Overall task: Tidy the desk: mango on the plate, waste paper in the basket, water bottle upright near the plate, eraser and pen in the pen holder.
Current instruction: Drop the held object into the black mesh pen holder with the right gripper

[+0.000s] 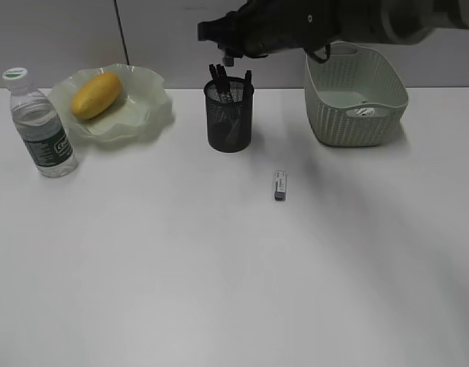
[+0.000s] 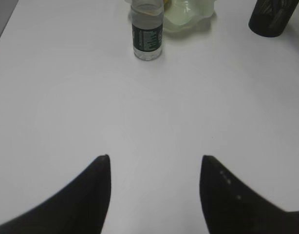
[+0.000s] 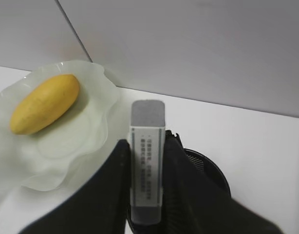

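Exterior view shows the white table (image 1: 219, 275) with the mango (image 1: 96, 95) lying in the wavy-rimmed plate (image 1: 147, 115) at the back left and the water bottle (image 1: 40, 126) standing upright just in front of the plate's left side. The black mesh pen holder (image 1: 230, 116) stands at the back centre with dark pens poking from its mouth, and the right end effector (image 1: 233, 55) hangs just above it. An eraser (image 1: 280, 185) lies flat on the table in front of the holder, slightly to its right, and the waste paper (image 1: 364, 112) sits inside the basket (image 1: 357, 115) at the back right. Left wrist view shows the left end effector (image 2: 154, 165) with its fingers (image 2: 93, 195) spread apart over bare table, holding nothing, the bottle upright well ahead. Right wrist view shows the right end effector (image 3: 147, 165) clamped on a second eraser (image 3: 147, 161), a grey block in a printed white sleeve held upright directly over the holder's opening, with the mango on its plate beyond to the left.
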{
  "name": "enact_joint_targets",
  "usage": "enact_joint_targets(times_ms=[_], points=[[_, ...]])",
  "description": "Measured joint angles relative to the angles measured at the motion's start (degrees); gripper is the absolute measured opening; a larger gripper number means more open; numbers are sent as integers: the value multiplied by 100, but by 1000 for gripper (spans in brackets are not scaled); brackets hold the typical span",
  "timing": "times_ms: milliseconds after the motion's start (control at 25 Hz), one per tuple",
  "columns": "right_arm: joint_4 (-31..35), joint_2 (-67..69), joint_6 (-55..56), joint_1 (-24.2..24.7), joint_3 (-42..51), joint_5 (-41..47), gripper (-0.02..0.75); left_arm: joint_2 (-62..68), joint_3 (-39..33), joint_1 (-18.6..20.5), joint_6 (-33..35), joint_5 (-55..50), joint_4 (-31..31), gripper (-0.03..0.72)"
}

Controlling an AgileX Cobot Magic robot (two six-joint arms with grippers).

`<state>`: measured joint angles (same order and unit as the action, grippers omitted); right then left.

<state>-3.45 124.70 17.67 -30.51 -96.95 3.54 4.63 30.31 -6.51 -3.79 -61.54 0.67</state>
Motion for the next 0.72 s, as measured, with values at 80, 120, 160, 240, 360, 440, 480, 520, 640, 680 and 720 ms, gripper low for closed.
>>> enact_joint_targets(times_ms=[80,120,160,240,360,440,480,520,640,680,720], points=[[-69,134,-11,0,0,-140,176,0,0,0,0,0,0,442],[-90,196,-11,0,0,-196,177,0,0,0,0,0,0,442],[-119,238,-17,0,0,-246,179,0,0,0,0,0,0,442],[-153,342,-17,0,0,-310,186,0,0,0,0,0,0,442],[-176,426,-23,0,0,-354,242,0,0,0,0,0,0,442],[-210,426,-23,0,-6,-354,319,0,0,0,0,0,0,442],[-268,426,-23,0,-6,-400,356,0,0,0,0,0,0,442],[-289,426,-23,0,-6,-401,400,0,0,0,0,0,0,442],[-308,426,-23,0,-6,-395,449,0,0,0,0,0,1,442],[-277,426,-23,0,-6,-354,454,0,0,0,0,0,1,442],[-302,426,-23,0,-6,-354,459,0,0,0,0,0,5,442]])
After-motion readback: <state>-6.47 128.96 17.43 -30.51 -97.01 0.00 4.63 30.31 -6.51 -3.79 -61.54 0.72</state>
